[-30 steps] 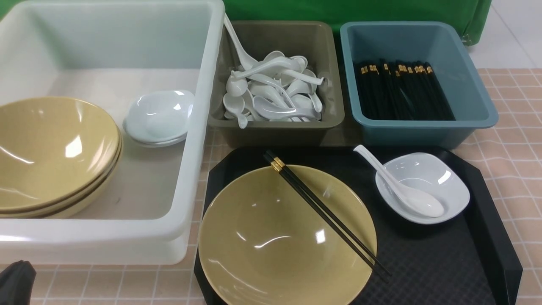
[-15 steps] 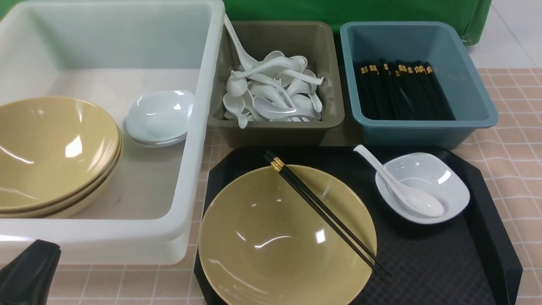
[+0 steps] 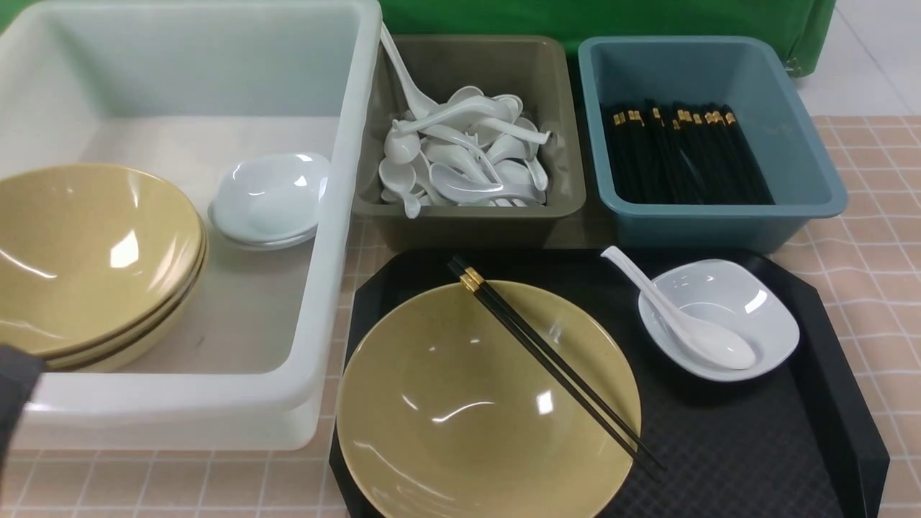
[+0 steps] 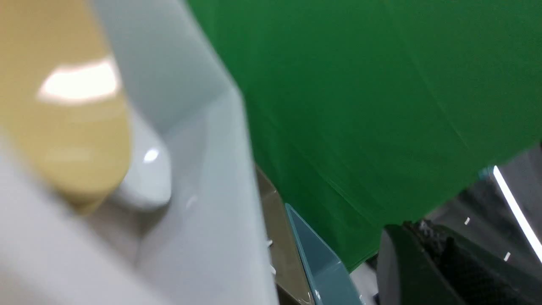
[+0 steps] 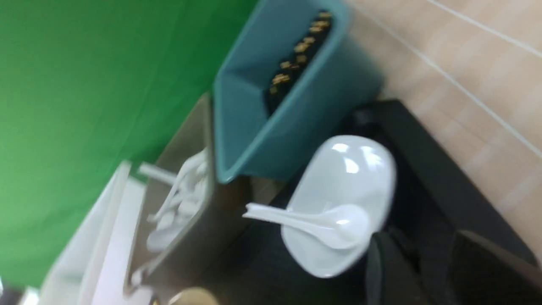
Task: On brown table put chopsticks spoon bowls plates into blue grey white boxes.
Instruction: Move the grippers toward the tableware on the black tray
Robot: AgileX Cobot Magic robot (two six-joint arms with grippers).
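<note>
Chopsticks [image 3: 554, 363] lie across the yellow bowl [image 3: 460, 417], well right of your closed left gripper [image 3: 16, 392]. Left wrist: white box [image 4: 211, 190] close ahead. Right wrist: spoon [image 5: 313, 222] rests in the white dish [image 5: 351, 169] just ahead of your right gripper [image 5: 402, 275], which is partly open.

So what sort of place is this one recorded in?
Probably a staged canteen dish-return station rather than a real kitchen: a green backdrop hangs behind, a black tray carries tableware, and a grey box and blue box hold sorted spoons and chopsticks.
</note>
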